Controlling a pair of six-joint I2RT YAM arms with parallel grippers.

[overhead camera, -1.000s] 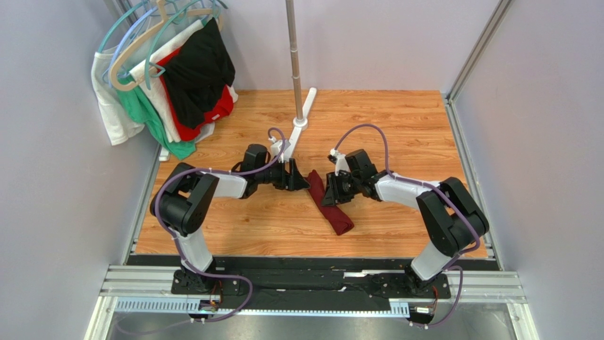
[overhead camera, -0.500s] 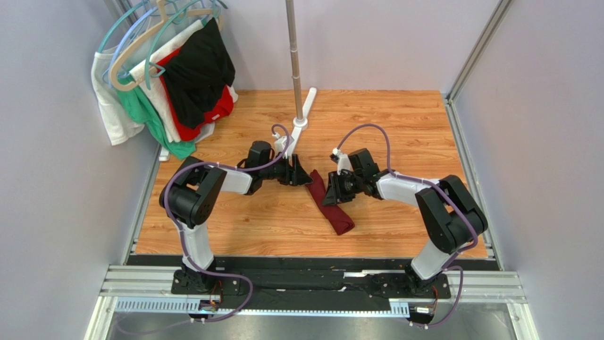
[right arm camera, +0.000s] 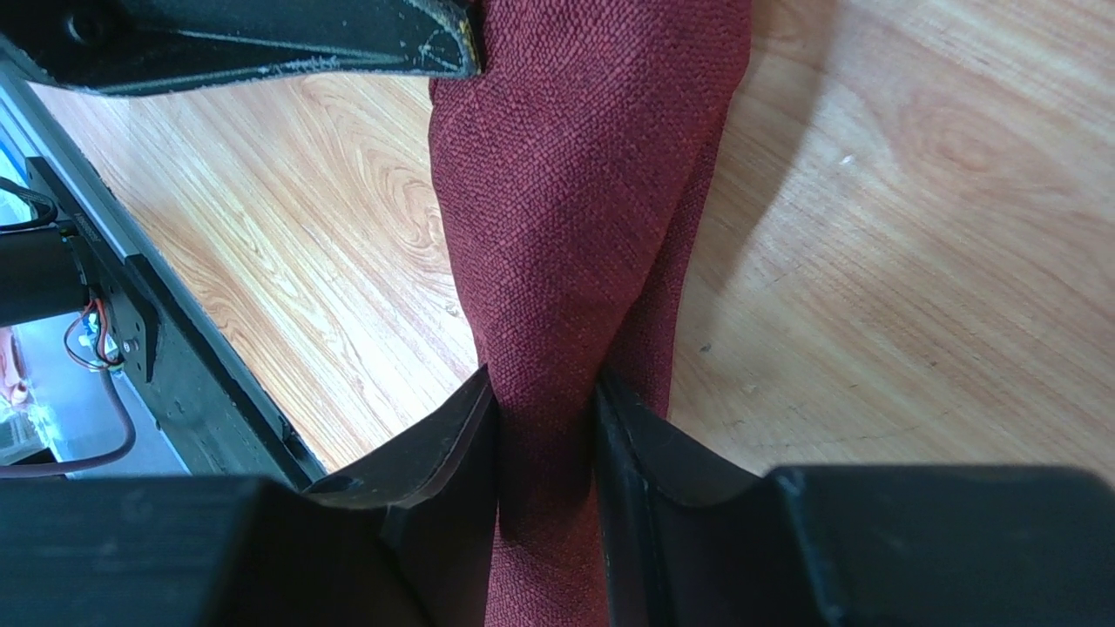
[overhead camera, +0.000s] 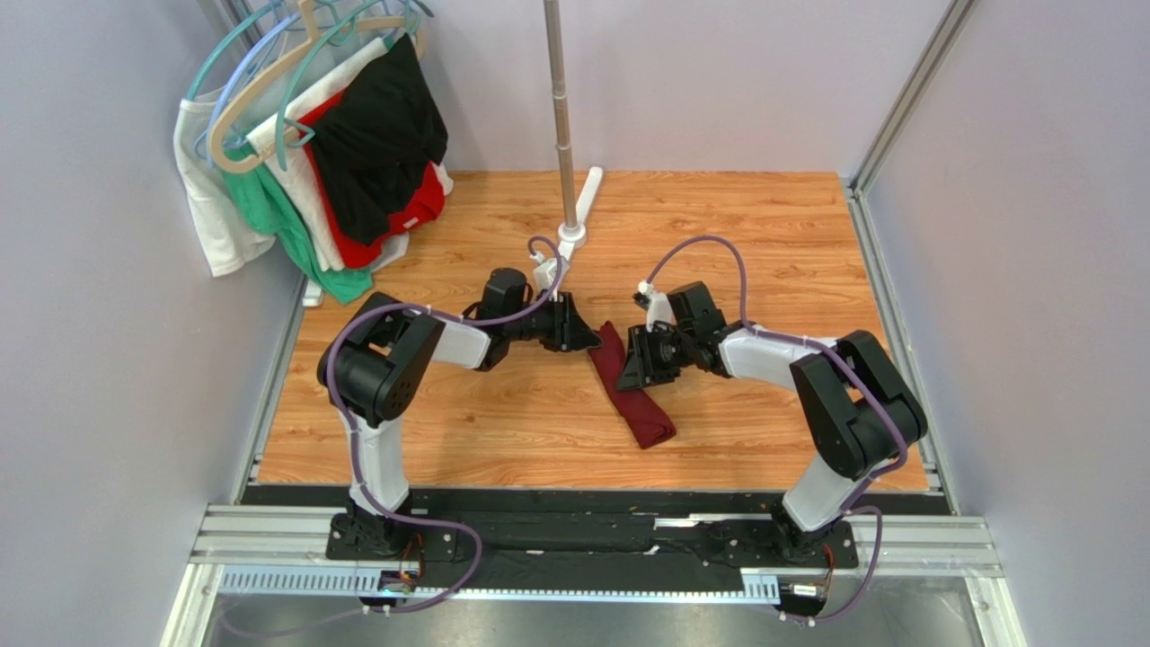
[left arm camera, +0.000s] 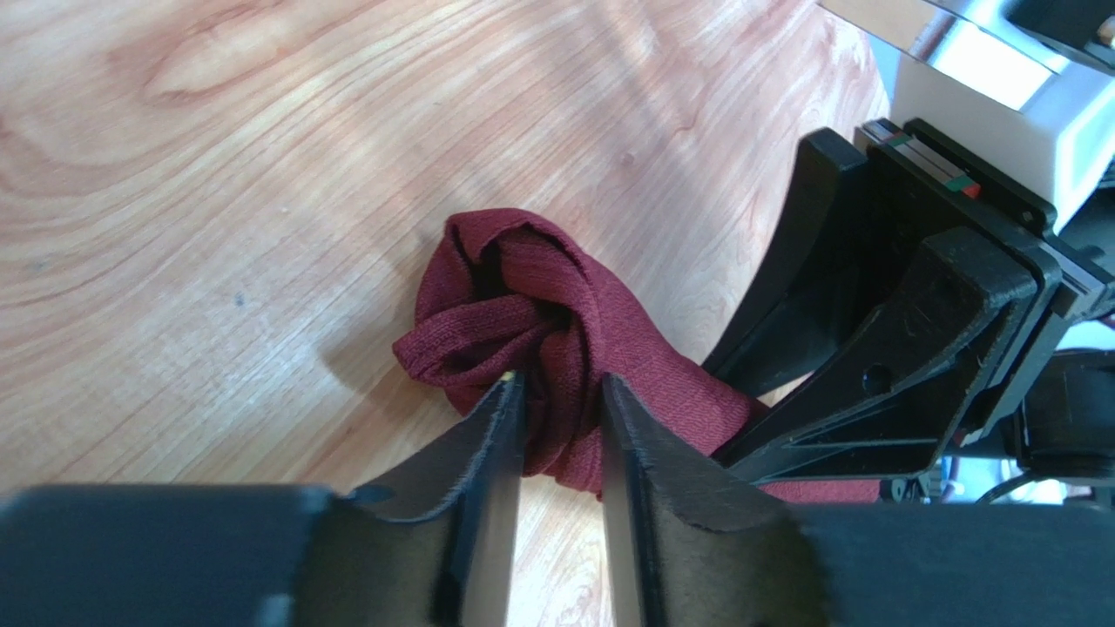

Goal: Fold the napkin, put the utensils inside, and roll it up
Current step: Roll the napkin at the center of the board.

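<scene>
From above: rolled napkin [overhead camera: 649,417] slantwise at mid-counter [overhead camera: 756,243], far end at left end effector [overhead camera: 591,339], middle at right end effector [overhead camera: 632,371]. From left wrist: nearly closed, pinching the twisted cloth end. From right wrist: nearly closed, gripping the roll's body.

The napkin [overhead camera: 637,388] lies near the centre of the wooden table [overhead camera: 770,229] as a narrow maroon bundle, its long axis running from 11 o'clock to 5 o'clock. The left gripper [overhead camera: 586,337] meets its 11 o'clock end from the 9 o'clock side. The right gripper [overhead camera: 632,367] meets the bundle just below that end from the 3 o'clock side. Jaw positions are not discernible at this distance. A metal pole [overhead camera: 558,95] stands at 12 o'clock. Garments on hangers [overhead camera: 338,135] hang at the 10 o'clock corner.
</scene>
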